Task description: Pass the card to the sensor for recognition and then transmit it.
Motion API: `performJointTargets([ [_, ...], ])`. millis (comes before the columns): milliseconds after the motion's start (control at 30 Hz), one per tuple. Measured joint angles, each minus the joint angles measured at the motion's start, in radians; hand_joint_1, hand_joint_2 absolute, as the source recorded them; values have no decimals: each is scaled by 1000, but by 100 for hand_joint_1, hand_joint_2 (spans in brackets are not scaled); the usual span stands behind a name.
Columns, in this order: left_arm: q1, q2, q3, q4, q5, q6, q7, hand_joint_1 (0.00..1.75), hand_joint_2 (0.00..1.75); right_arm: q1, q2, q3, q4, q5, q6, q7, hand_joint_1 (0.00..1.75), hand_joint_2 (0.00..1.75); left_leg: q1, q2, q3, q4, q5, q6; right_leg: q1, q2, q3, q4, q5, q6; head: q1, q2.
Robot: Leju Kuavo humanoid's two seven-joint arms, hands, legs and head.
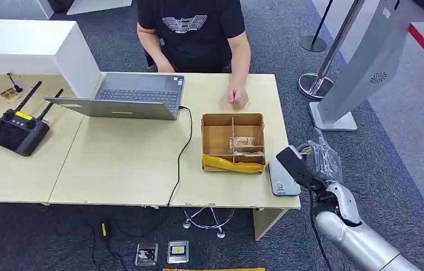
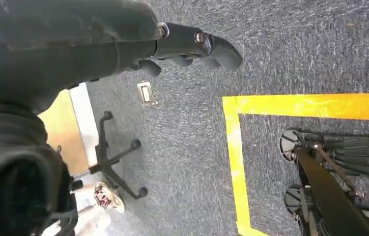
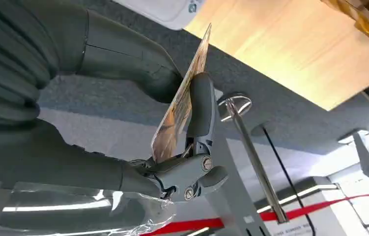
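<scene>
In the right wrist view a printed card (image 3: 180, 105) stands on edge, pinched between the thumb and a finger of my right hand (image 3: 172, 123). From the head view that hand (image 1: 318, 179) is off the table's right front corner, and its black housing shows as a dark slab tilted just above the white sensor (image 1: 280, 182), which lies on the table's edge. The sensor (image 3: 167, 10) is close beyond the card's tip. My left hand (image 2: 192, 46) hangs over the carpet with its fingers loosely apart and nothing in them.
A cardboard box (image 1: 233, 141) with compartments and yellow tape stands left of the sensor. A person sits across the table (image 1: 125, 164), one hand (image 1: 237, 97) resting on it, behind a laptop (image 1: 125, 96). A grey kiosk (image 1: 367, 62) and a stanchion (image 1: 314, 82) stand right.
</scene>
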Motion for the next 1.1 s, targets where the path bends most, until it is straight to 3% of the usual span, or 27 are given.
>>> performJointTargets([
  [333, 0, 2, -4, 0, -31, 0, -1, 0, 0, -98, 6, -6, -60, 60, 80, 20, 175, 175, 0, 0, 0, 0, 0, 0, 0, 0, 0, 0, 0, 0, 0, 0],
  [433, -2, -3, -8, 0, -41, 0, -7, 0, 0, -125, 36, 3, -63, 64, 97, 21, 175, 175, 0, 0, -1, 0, 0, 0, 0, 0, 0, 0, 0, 0, 0, 0],
  [667, -3, -16, -24, 0, -50, 0, -10, 0, 0, -167, 137, 35, -14, 56, 87, -45, 175, 175, 0, 0, -1, 0, 0, 0, 0, 0, 0, 0, 0, 0, 0, 0],
  [1100, -4, -28, -31, 0, -52, 0, -13, 0, 0, -209, 222, 36, 103, 74, 81, -77, 175, 175, 0, 0, -1, 0, 0, 0, 0, 0, 0, 0, 0, 0, 0, 0],
])
